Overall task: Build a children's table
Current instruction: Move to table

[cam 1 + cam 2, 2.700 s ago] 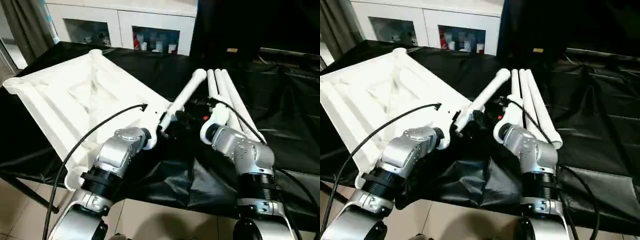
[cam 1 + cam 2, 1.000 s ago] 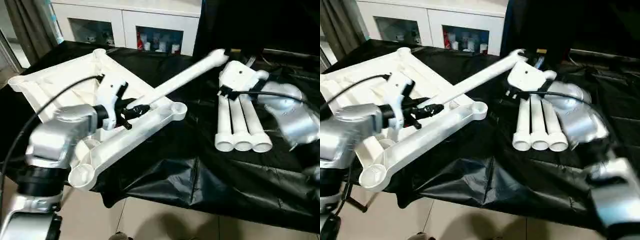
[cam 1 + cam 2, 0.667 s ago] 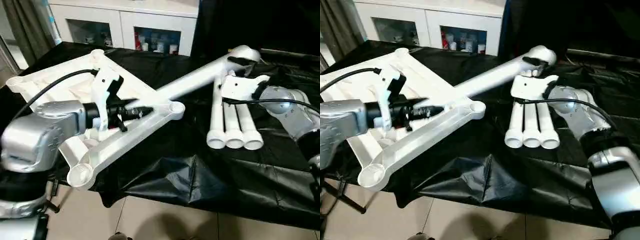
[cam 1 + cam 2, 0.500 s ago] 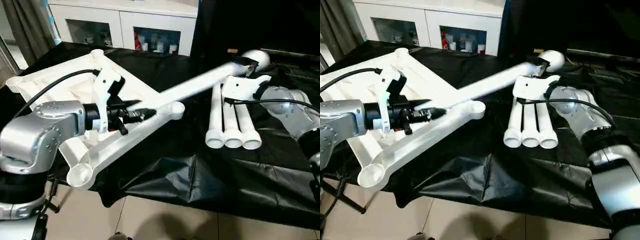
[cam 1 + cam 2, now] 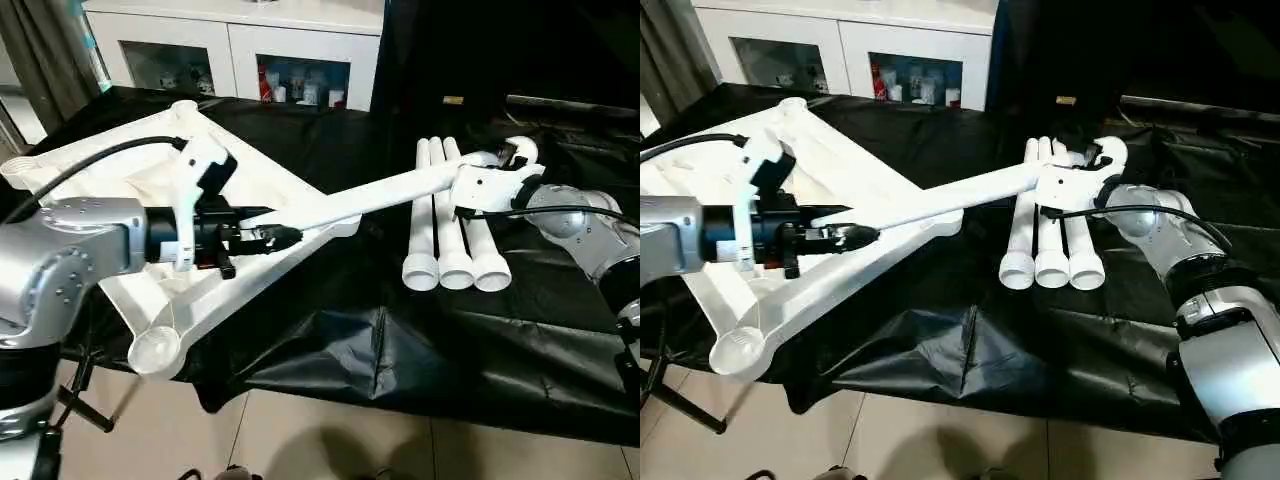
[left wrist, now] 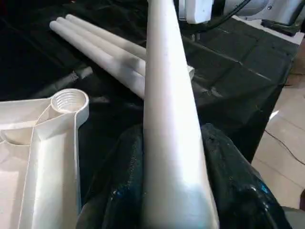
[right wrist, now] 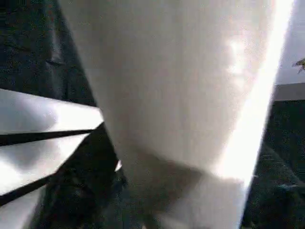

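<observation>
Black fingers of the left gripper (image 5: 268,236) clamp the narrow end of one smooth white round leg (image 5: 380,194), held nearly level above the upturned tabletop (image 5: 120,190). The right gripper (image 5: 508,156) reaches across to the leg's rounded far end; its fingers stand partly open. Three more legs (image 5: 450,225) lie side by side on crinkled black cloth (image 5: 330,340). The tabletop's ribbed underside shows round corner sockets.

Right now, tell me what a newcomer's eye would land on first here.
A long white table leg spans the middle, slanting above the black-draped table, with the left gripper clamped on its near end and the right gripper at its far end. Left lies the upturned tabletop; three spare legs lie side by side at right.
</observation>
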Available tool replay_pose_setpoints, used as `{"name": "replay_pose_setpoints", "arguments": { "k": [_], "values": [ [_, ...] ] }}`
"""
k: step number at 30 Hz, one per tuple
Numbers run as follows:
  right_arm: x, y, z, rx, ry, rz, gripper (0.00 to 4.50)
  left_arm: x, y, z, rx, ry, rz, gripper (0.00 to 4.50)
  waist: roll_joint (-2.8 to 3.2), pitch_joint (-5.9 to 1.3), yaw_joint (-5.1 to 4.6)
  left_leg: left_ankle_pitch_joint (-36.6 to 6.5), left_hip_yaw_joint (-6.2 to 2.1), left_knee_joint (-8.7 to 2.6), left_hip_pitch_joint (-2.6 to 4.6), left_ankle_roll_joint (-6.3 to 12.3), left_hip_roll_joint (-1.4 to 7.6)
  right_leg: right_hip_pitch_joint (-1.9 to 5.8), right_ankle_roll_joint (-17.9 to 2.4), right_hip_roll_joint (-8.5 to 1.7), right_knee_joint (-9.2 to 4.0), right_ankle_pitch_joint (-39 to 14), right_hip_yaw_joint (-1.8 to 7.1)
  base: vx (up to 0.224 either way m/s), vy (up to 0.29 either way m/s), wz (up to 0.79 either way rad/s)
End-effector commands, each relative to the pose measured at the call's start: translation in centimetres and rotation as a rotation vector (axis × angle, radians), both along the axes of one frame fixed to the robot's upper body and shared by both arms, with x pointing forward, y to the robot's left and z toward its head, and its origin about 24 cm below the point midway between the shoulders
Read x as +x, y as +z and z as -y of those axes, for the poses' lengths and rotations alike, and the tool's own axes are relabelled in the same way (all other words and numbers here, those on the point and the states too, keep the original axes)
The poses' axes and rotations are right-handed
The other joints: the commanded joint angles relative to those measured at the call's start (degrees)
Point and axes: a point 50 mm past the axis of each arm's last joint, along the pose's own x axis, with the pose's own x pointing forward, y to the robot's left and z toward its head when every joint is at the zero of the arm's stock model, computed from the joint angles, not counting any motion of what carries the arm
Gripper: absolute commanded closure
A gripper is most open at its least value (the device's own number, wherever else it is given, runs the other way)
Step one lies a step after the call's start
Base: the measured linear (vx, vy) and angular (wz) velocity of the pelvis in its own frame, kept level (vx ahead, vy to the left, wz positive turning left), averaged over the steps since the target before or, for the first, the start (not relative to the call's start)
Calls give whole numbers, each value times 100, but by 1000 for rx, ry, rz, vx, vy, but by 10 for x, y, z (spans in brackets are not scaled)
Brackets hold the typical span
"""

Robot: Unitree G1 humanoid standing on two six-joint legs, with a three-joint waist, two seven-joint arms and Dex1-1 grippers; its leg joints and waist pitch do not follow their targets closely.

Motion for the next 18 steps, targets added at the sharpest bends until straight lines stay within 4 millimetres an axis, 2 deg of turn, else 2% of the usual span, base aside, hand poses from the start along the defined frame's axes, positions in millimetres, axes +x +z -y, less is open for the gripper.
{"name": "replay_pose_setpoints", "arguments": {
  "k": [1,2,5,7,10,11,12,13,15,16,17,18],
  "values": [
    [-4,-10,2,29,0,-48,150,-1,16,-1,-26,-27,75,311,24,-439,-10,-1456,13,-348,55,1,9,329,-961,-283,-455,-1568,242,0,0,0],
    [-4,-12,1,39,2,-54,169,-2,16,-2,-25,-31,77,311,23,-440,-12,-1433,14,-348,54,8,7,329,-971,-277,-455,-1544,240,0,0,0],
    [-8,-17,4,79,5,-80,186,1,17,-5,-27,-27,92,311,-9,-448,-11,-1338,18,-342,35,44,4,345,-991,-282,-448,-1478,247,0,0,0],
    [-10,-20,5,87,6,-89,209,1,18,-6,-27,-27,99,311,5,-452,-15,-1293,18,-343,40,30,13,339,-1007,-280,-437,-1433,245,0,0,0],
    [-12,-24,6,104,6,-108,230,4,19,-7,-34,-3,115,311,-19,-455,-17,-1258,23,-336,28,51,6,352,-1019,-282,-439,-1422,250,0,0,0],
    [-13,-27,6,136,3,-122,236,9,19,-9,-37,46,137,276,-65,-454,-18,-1217,29,-332,17,79,0,361,-987,-283,-442,-1449,254,0,0,0],
    [-13,-27,6,164,-2,-126,240,14,20,-12,-32,91,157,255,-49,-457,-9,-1207,30,-333,28,83,7,355,-980,-289,-445,-1457,258,0,0,0],
    [-13,-27,6,178,-5,-128,240,16,20,-13,-29,112,166,241,-76,-459,-18,-1187,34,-332,19,94,9,358,-978,-284,-443,-1442,258,0,0,0],
    [-13,-27,5,231,-16,-131,244,24,23,-17,-60,187,185,234,-63,-460,-23,-1172,34,-334,9,114,4,363,-944,-277,-447,-1448,247,0,0,0],
    [-13,-28,5,254,-23,-140,246,29,27,-19,-95,241,223,222,-62,-465,-16,-1194,27,-333,33,107,12,355,-943,-288,-454,-1497,243,0,0,0],
    [-13,-28,5,258,-25,-142,249,30,28,-19,-102,252,230,209,-86,-470,-19,-1181,31,-331,27,108,15,359,-950,-286,-452,-1477,246,0,0,0],
    [-13,-29,3,297,-32,-149,250,39,36,-25,-159,355,293,200,-81,-465,-8,-1176,29,-328,28,101,14,360,-955,-290,-451,-1485,245,0,0,0]
  ]
}}
